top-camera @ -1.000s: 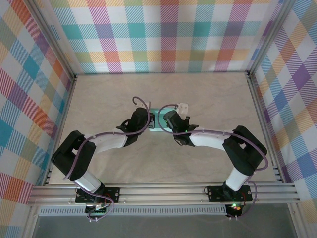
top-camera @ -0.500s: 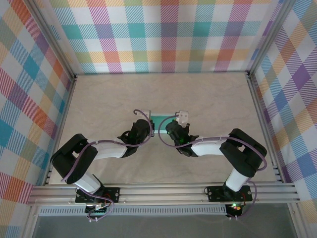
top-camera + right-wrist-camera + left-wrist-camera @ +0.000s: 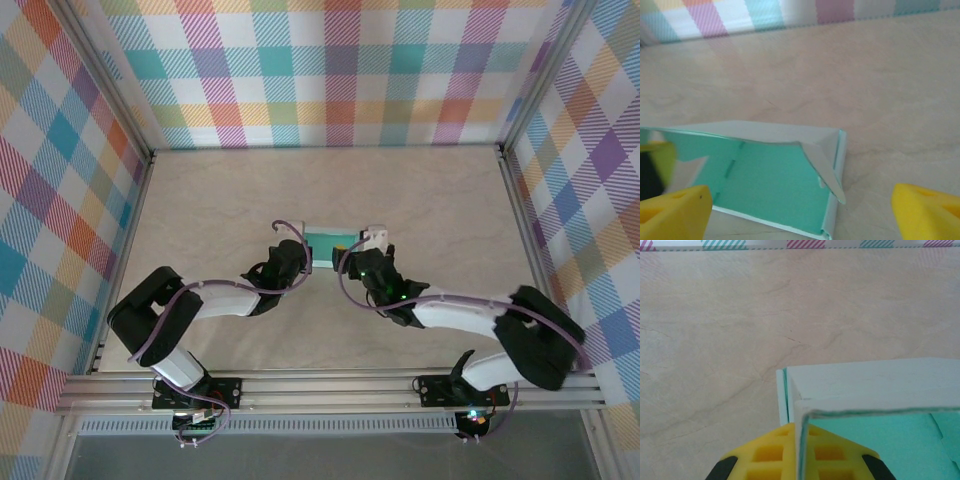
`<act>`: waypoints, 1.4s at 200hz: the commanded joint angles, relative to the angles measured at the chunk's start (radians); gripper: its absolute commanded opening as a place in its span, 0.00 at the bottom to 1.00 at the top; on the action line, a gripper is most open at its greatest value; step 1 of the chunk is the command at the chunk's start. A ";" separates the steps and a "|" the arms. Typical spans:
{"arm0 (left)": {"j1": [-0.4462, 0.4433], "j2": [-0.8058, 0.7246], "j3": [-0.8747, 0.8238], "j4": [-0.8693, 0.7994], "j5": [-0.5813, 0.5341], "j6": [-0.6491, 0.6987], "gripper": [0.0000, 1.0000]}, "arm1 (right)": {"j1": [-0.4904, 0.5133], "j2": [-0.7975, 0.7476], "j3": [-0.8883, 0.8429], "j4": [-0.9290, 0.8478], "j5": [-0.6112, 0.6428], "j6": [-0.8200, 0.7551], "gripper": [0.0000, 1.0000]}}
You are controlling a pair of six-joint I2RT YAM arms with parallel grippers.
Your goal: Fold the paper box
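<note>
The paper box [image 3: 331, 241] is a pale mint card shell with a teal inside, resting on the table between the two arms. In the left wrist view my left gripper [image 3: 801, 434] is shut on the box's upright left side wall [image 3: 800, 415], its yellow fingers [image 3: 770, 452] pressed on both faces. In the top view the left gripper [image 3: 307, 257] sits at the box's left end. My right gripper [image 3: 800, 215] is open, its yellow pads [image 3: 675, 210] wide apart around the box's [image 3: 765, 177] right end. There a triangular flap [image 3: 827, 160] leans inward. The right gripper [image 3: 352, 258] is at the box's near right corner.
The tan table [image 3: 420, 200] is bare around the box. Aluminium rails [image 3: 330, 385] run along the near edge by the arm bases. Plaid walls [image 3: 330, 70] close the back and both sides.
My right gripper has opened and let go of the box's right end. The right arm's elbow has swung out to the right.
</note>
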 commanded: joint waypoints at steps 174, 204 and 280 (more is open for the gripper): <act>-0.044 -0.133 -0.120 -0.077 0.104 0.004 0.79 | -0.299 0.317 0.525 -0.629 -0.610 0.261 0.92; -0.072 -0.303 -0.226 -0.105 0.166 -0.026 1.00 | -0.301 0.333 0.511 -0.622 -0.619 0.247 0.93; 0.021 -0.536 0.081 -0.705 0.194 -0.244 1.00 | -0.315 0.330 0.404 -0.508 -0.613 0.180 1.00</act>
